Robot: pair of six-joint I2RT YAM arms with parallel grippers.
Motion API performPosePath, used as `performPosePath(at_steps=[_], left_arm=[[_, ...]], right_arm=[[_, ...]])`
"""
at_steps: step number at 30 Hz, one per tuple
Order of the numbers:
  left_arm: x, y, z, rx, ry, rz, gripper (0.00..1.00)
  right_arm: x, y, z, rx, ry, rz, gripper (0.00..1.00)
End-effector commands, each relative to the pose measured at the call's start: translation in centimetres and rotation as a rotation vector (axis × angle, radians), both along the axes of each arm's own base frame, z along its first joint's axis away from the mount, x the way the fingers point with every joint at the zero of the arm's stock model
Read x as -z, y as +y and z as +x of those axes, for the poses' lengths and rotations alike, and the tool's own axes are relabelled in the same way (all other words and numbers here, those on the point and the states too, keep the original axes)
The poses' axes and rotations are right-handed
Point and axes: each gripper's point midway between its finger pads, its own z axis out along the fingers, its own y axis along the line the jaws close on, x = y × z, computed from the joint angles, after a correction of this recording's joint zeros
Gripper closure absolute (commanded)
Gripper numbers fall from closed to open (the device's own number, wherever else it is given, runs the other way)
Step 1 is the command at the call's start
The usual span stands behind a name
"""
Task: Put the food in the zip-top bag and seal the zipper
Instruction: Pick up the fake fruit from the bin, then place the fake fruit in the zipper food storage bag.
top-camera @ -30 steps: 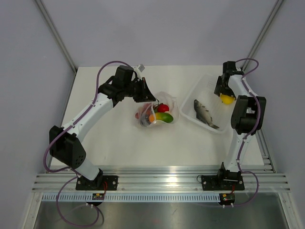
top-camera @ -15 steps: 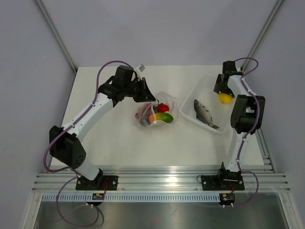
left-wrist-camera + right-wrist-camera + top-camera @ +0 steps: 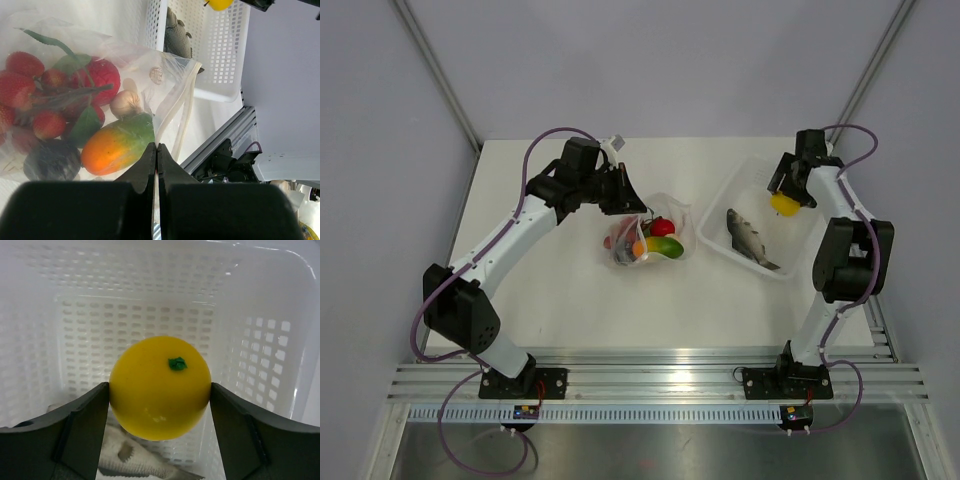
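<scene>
1. Overall, a white table (image 3: 560, 300) forms the floor of a cell with plain pale grey walls (image 3: 650, 60). Two slanting metal struts (image 3: 435, 70) rise at the back corners.
2. A ribbed aluminium rail (image 3: 660, 378) along the near edge carries both arm bases.
3. Near the table's middle lies the zip-top bag (image 3: 672, 212), holding food (image 3: 117, 142): red strawberries, an orange-green mango and a dark purple piece.
4. The left gripper (image 3: 156, 148) has its fingers pressed together, pinching the bag's mouth edge where the pale zipper (image 3: 182, 107) runs down to them.
5. Just right of the bag stands a white perforated basket (image 3: 725, 195) with a toy fish (image 3: 748, 238) inside.
6. The right gripper (image 3: 159, 390) is over the basket's far end, its fingers touching both sides of a yellow fruit (image 3: 159, 375).
</scene>
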Motion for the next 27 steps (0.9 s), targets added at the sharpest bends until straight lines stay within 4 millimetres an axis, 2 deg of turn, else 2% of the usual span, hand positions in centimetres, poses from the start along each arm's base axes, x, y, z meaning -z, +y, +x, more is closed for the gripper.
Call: performPosePath(at_steps=[1, 2, 4, 5, 6, 7, 10, 11, 12, 13, 15, 16, 18, 19, 21, 22, 23, 27], left_arm=[[-2.9, -0.4, -0.8, 0.050, -0.068, -0.052, 1.00], [-3.0, -0.4, -0.9, 0.054, -0.071, -0.056, 1.00], [-2.9, -0.4, -1.0, 0.054, -0.068, -0.058, 1.00], [-2.9, -0.4, -1.0, 0.053, -0.066, -0.058, 1.00], [-2.8, -0.5, -1.0, 0.055, -0.060, -0.060, 1.00], [-2.8, -0.5, -1.0, 0.052, -0.051, -0.063, 1.00], [-2.8, -1.0, -1.2, 0.067, -0.047, -0.091, 1.00], [-2.9, -1.0, -1.0, 0.065, -0.049, -0.095, 1.00], [-2.8, -1.1, -1.1, 0.066, -0.046, -0.096, 1.00], [-2.7, -1.1, -1.0, 0.063, -0.040, -0.095, 1.00], [-2.6, -1.0, -1.0, 0.056, -0.035, -0.091, 1.00], [-2.7, -1.0, -1.0, 0.051, -0.031, -0.094, 1.00], [-2.7, -1.0, -1.2, 0.053, -0.019, -0.097, 1.00], [-2.8, -1.0, -1.3, 0.052, -0.015, -0.101, 1.00], [-3.0, -0.9, -1.4, 0.049, -0.014, -0.104, 1.00], [-3.2, -0.9, -1.5, 0.045, -0.015, -0.107, 1.00], [-3.1, -0.8, -1.5, 0.041, -0.013, -0.106, 1.00], [-3.2, -0.8, -1.8, 0.036, -0.007, -0.117, 1.00]], right_arm=[[-7.0, 1.6, -0.4, -0.011, -0.183, 0.080, 0.45], [-9.0, 1.9, -1.1, -0.017, -0.226, 0.088, 0.46], [-10.2, 3.2, -2.3, -0.053, -0.250, 0.143, 0.47], [-12.2, 3.7, -3.2, -0.058, -0.296, 0.164, 0.52], [-12.8, 4.2, -4.0, -0.059, -0.295, 0.191, 0.54], [-14.4, 6.1, -4.9, -0.119, -0.324, 0.256, 0.54], [-15.9, 9.8, -6.9, -0.211, -0.327, 0.292, 0.54], [-17.3, 11.7, -7.9, -0.261, -0.352, 0.299, 0.53], [-17.7, 14.3, -9.0, -0.319, -0.346, 0.316, 0.52], [-18.7, 15.7, -9.9, -0.351, -0.367, 0.312, 0.52], [-19.4, 18.1, -11.1, -0.394, -0.374, 0.333, 0.51], [-19.6, 20.6, -12.2, -0.455, -0.373, 0.360, 0.51], [-19.9, 23.3, -13.2, -0.495, -0.376, 0.409, 0.51], [-19.9, 25.4, -14.1, -0.543, -0.370, 0.425, 0.50], [-19.8, 27.8, -14.8, -0.575, -0.366, 0.449, 0.50], [-19.1, 28.9, -14.7, -0.588, -0.348, 0.450, 0.50], [-18.7, 30.9, -15.6, -0.632, -0.330, 0.457, 0.49], [-16.2, 34.2, -15.7, -0.671, -0.274, 0.426, 0.47]])
